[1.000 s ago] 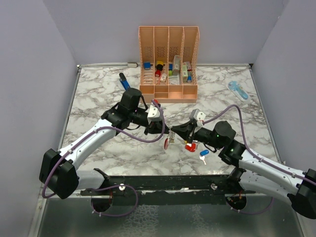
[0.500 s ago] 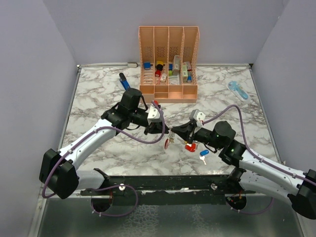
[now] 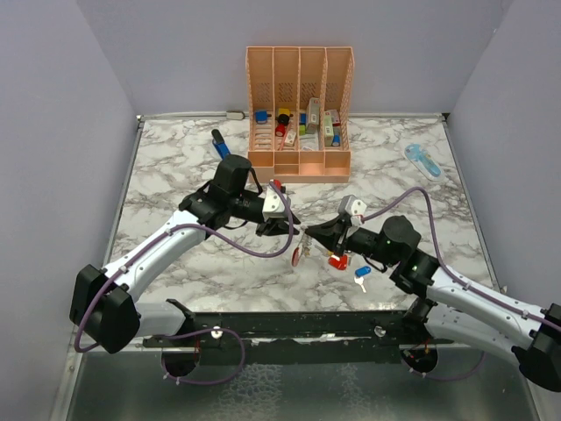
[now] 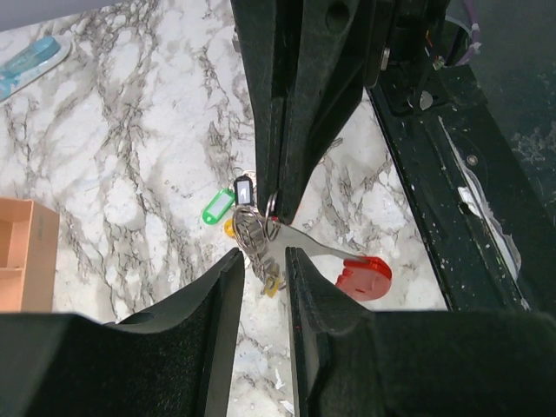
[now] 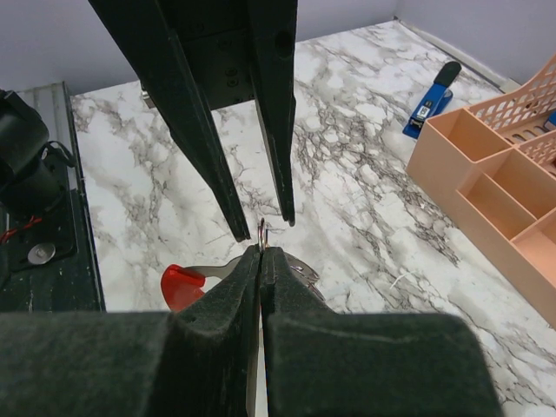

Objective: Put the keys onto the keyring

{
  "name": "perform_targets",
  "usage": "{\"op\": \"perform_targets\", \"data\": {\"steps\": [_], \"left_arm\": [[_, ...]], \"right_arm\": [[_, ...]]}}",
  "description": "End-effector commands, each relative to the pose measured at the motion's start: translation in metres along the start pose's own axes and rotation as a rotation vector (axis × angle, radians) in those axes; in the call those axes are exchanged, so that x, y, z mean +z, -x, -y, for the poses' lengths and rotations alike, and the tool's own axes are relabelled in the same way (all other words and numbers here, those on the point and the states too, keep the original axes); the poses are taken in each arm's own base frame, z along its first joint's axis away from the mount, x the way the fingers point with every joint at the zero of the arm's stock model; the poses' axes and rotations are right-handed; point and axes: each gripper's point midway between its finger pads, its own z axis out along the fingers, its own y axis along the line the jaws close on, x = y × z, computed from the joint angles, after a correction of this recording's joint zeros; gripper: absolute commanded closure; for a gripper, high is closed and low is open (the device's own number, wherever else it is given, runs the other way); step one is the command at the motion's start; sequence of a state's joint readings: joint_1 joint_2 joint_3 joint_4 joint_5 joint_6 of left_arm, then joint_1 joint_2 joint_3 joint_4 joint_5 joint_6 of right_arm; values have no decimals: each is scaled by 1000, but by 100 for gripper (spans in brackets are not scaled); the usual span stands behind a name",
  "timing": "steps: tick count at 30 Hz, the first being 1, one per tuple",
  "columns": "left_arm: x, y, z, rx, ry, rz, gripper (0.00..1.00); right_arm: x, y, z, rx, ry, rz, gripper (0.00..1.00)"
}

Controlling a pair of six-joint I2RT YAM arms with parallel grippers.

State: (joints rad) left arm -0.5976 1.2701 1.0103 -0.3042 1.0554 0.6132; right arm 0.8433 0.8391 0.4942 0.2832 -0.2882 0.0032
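My right gripper [image 3: 308, 232] is shut on the thin silvery keyring [image 5: 261, 228] and holds it above the marble; its tips also show in the left wrist view [image 4: 276, 207]. A key with a red plastic head [image 4: 365, 274] hangs from the ring by its metal blade, and it shows in the top view [image 3: 298, 256] too. My left gripper [image 3: 287, 226] is open, its fingertips [image 5: 239, 233] on either side of the ring without touching it. More rings and small tags, green [image 4: 215, 208], black and yellow, lie below. A red piece [image 3: 337, 260] and a blue-and-white key [image 3: 360, 276] lie under the right arm.
The tall orange slotted rack [image 3: 300, 110] with small items stands at the back. A blue-and-black stapler lies left of it. A pale-blue gadget [image 3: 423, 160] lies at the back right. A black rail [image 3: 289, 326] runs along the near edge.
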Motion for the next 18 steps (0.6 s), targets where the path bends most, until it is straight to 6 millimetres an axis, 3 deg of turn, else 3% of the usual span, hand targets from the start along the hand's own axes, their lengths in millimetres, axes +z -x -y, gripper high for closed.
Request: {"op": "perform_targets", "data": {"steps": [1, 9, 18], "left_arm": [[-1, 26, -3, 37, -17, 53, 71], [-1, 21, 0, 21, -24, 50, 74], [-2, 14, -3, 41, 3, 21, 74]], "right_arm": [[6, 15, -4, -8, 30, 54, 99], [11, 18, -2, -15, 32, 63, 99], [5, 20, -1, -21, 16, 59, 99]]}}
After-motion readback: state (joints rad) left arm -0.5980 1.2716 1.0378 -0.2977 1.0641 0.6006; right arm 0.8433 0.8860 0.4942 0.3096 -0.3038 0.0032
